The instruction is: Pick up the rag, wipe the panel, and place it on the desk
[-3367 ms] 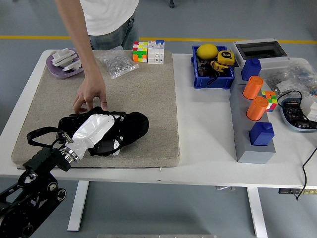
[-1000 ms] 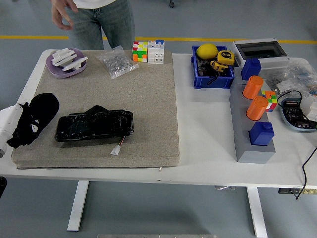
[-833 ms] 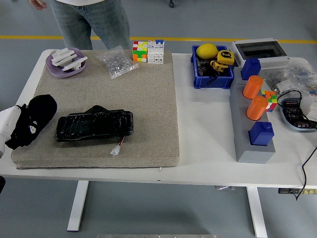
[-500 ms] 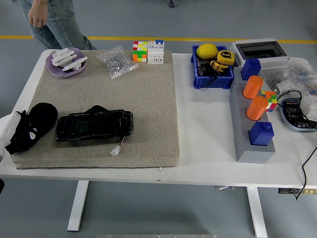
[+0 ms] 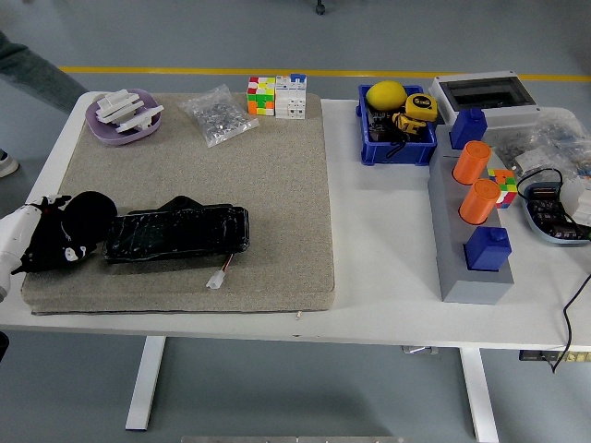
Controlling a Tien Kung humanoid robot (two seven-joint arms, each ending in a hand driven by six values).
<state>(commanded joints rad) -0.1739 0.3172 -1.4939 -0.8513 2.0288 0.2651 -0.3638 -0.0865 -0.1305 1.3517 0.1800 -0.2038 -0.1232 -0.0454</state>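
Note:
The black panel (image 5: 175,233) lies flat on the grey felt mat (image 5: 259,166), near its front left, with a small white connector (image 5: 218,278) on a wire at its front. My left hand (image 5: 48,242) comes in from the left edge and is opening at the black rag (image 5: 88,214). The rag rests on the mat and touches the panel's left end. My right hand is out of view.
A purple dish of white parts (image 5: 123,114), a bag of small parts (image 5: 218,113) and puzzle cubes (image 5: 276,95) sit along the mat's far edge. A blue bin (image 5: 397,126) and a grey block with orange cylinders (image 5: 473,198) stand to the right. A person's leg (image 5: 28,69) shows at the top left.
My left hand lifted the rag off the panel and drew it to the mat's left edge, then nudged it back against the panel's left end. The person took the hand away and walked off left.

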